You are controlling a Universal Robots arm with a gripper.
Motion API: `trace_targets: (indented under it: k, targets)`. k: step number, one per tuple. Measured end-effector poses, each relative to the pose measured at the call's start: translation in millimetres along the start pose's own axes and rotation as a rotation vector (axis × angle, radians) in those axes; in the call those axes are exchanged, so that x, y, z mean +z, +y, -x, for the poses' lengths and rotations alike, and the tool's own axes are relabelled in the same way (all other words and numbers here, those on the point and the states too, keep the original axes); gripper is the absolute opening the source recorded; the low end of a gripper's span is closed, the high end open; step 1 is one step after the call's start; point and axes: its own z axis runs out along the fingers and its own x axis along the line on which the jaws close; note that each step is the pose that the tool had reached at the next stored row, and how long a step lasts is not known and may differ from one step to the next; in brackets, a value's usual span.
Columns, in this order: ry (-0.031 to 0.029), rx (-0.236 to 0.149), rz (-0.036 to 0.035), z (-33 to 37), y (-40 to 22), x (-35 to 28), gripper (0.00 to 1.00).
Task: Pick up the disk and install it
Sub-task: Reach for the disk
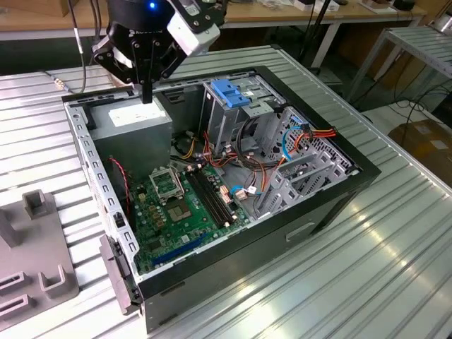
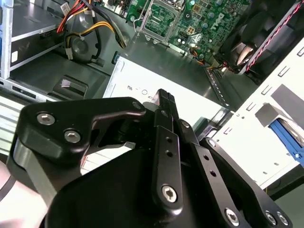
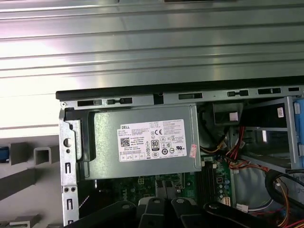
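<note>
Disk (image 3: 3,155), judged only by a blue rail edge, sits at the grey fixture (image 1: 35,247) on the counter (image 1: 339,282), outside the computer case (image 1: 325,212). Tool (image 1: 146,97) hovers over the power supply (image 1: 134,120), well apart from the disk, its fingers closed together and holding nothing.

The matte black metal gripper (image 1: 147,95) sits in the upper left of the exterior view. Its jointed link bars carry round silver screws (image 2: 71,136), with a small blue light (image 1: 150,6) above and a white-and-grey boxy block (image 1: 191,30) alongside.
</note>
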Motion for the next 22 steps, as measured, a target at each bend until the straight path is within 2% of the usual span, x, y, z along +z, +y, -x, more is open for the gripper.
trace_targets:
  k: [14,22]
  targets:
    - [0.0000,0.000,0.0000,-12.2,-0.9,-0.3,0.10]
    - [0.0000,0.000,0.0000,-22.3,-1.7,-0.6,0.10]
